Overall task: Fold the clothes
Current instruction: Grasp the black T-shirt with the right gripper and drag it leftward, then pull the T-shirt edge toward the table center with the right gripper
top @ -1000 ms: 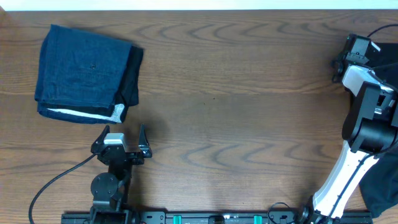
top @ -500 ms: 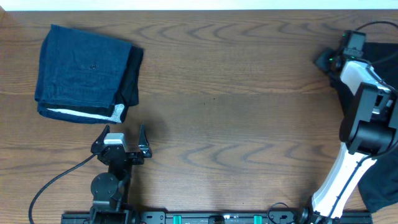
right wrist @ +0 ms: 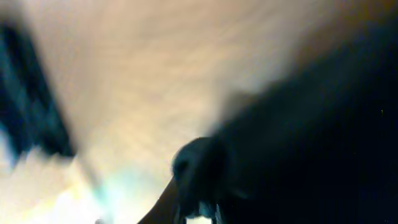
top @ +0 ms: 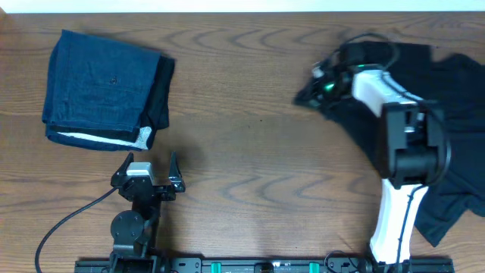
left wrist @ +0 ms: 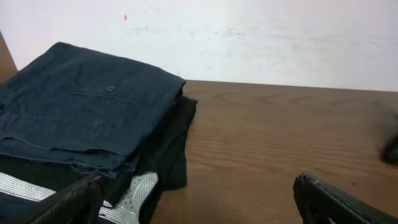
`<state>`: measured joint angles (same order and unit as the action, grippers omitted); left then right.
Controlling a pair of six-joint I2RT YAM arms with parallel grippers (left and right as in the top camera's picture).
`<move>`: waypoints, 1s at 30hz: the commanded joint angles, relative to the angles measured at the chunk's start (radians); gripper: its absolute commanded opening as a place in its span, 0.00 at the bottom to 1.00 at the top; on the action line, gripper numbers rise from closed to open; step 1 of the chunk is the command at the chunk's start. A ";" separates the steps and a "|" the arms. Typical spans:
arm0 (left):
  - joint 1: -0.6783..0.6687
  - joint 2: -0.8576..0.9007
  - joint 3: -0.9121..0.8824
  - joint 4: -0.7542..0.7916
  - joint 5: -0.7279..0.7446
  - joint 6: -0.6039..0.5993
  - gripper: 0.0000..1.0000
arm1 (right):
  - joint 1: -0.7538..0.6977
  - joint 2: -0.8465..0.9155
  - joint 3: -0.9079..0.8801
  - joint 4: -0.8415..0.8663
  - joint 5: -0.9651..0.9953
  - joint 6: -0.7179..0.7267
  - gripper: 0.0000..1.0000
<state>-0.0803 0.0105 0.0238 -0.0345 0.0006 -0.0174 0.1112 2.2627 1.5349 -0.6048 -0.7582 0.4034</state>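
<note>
The clothes are one black shirt (top: pixel 458 114), lying crumpled over the right side of the table, partly under the right arm. At the shirt's left tip my right gripper (top: pixel 307 92) is shut on a bunch of the fabric. The right wrist view is heavily blurred, with dark shirt fabric (right wrist: pixel 323 137) filling its right half and wrapping the jaws. Near the front edge at the left, my left gripper (top: pixel 151 163) rests wide open and holds nothing; in its own view the left gripper (left wrist: pixel 199 208) faces the folded dark-blue garment and bare wood beside it.
A folded dark-blue garment (top: pixel 106 87) with a white striped edge lies at the back left, just ahead and left of the left gripper; it shows as a blue stack (left wrist: pixel 81 106) in the left wrist view. A black cable (top: pixel 68 220) runs along the front left.
The right arm has swung left from the far right edge toward the table's middle, dragging the black shirt onto the table. The left arm has not moved.
</note>
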 commanded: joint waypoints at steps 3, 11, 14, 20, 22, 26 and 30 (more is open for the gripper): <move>0.000 -0.006 -0.020 -0.037 -0.009 0.017 0.98 | 0.080 0.027 -0.016 -0.054 -0.330 -0.095 0.13; 0.000 -0.006 -0.020 -0.037 -0.009 0.017 0.98 | 0.091 0.006 -0.004 -0.095 -0.232 -0.135 0.09; 0.000 -0.006 -0.020 -0.037 -0.009 0.017 0.98 | 0.088 -0.016 0.018 -0.095 -0.054 -0.136 0.09; 0.000 -0.006 -0.020 -0.037 -0.009 0.017 0.98 | 0.088 -0.037 0.054 -0.093 0.214 -0.212 0.09; 0.000 -0.006 -0.020 -0.037 -0.009 0.017 0.98 | 0.087 -0.037 0.056 -0.076 0.218 -0.257 0.08; 0.000 -0.006 -0.020 -0.037 -0.009 0.017 0.98 | 0.077 -0.037 0.056 -0.029 0.218 -0.280 0.01; 0.000 -0.006 -0.020 -0.037 -0.009 0.017 0.98 | 0.066 -0.048 0.073 -0.049 0.109 -0.325 0.01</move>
<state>-0.0803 0.0105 0.0238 -0.0345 0.0006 -0.0174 0.1917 2.2536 1.5768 -0.6434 -0.5945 0.1429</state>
